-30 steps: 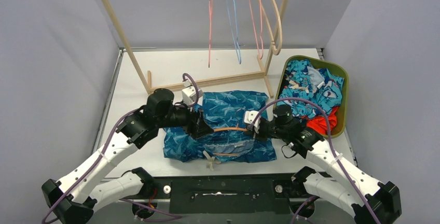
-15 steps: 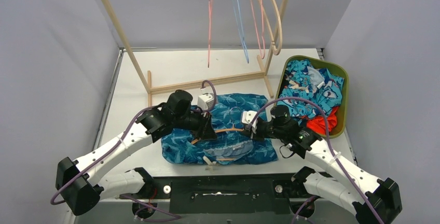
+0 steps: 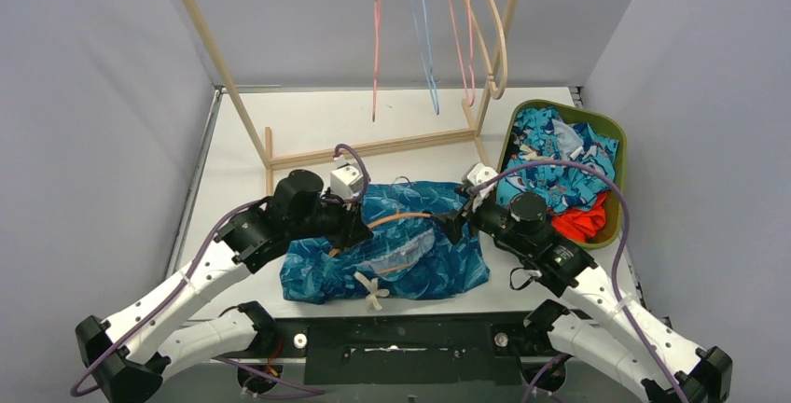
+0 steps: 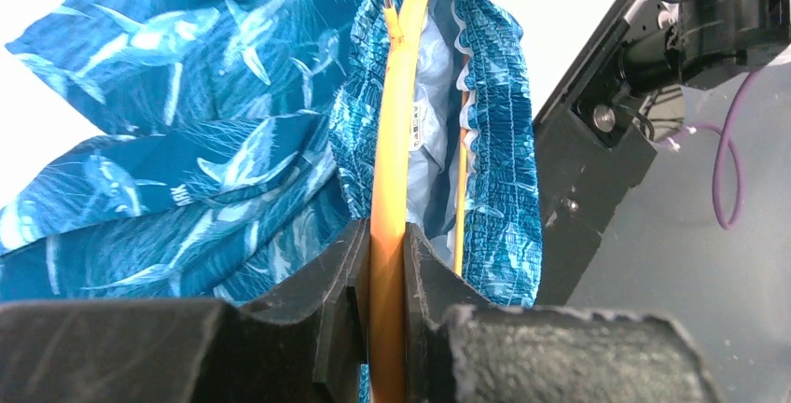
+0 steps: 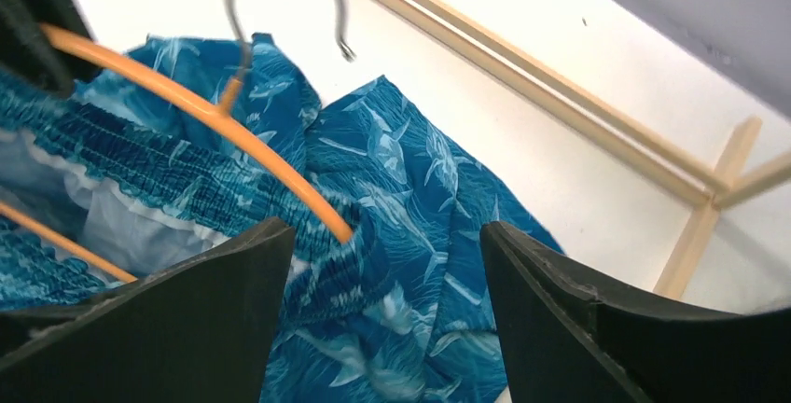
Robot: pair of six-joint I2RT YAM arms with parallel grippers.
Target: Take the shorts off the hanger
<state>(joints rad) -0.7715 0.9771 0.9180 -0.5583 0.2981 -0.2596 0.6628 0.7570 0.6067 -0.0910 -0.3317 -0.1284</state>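
Note:
Teal print shorts (image 3: 410, 268) lie crumpled on the white table with an orange hanger (image 3: 396, 220) threaded through their elastic waistband. My left gripper (image 3: 360, 227) is shut on the hanger's orange arm. In the left wrist view the hanger (image 4: 393, 132) runs straight between the pressed fingers of the gripper (image 4: 387, 268), with the shorts (image 4: 187, 151) around it. My right gripper (image 3: 455, 227) stands open at the right end of the waistband. In the right wrist view its jaws (image 5: 387, 244) are wide apart over the shorts (image 5: 420, 188), and the hanger tip (image 5: 317, 212) pokes from the fabric between them.
A wooden rack (image 3: 373, 149) stands behind the shorts, with several bare hangers (image 3: 424, 48) on its rail. A green bin (image 3: 623, 174) at the right holds more shorts in turquoise and orange-red. The black base plate (image 3: 401, 340) runs along the near edge.
My left gripper has closed on the orange hanger. My right gripper has let go, opened and risen. The shorts and hanger have shifted slightly left and tilted.

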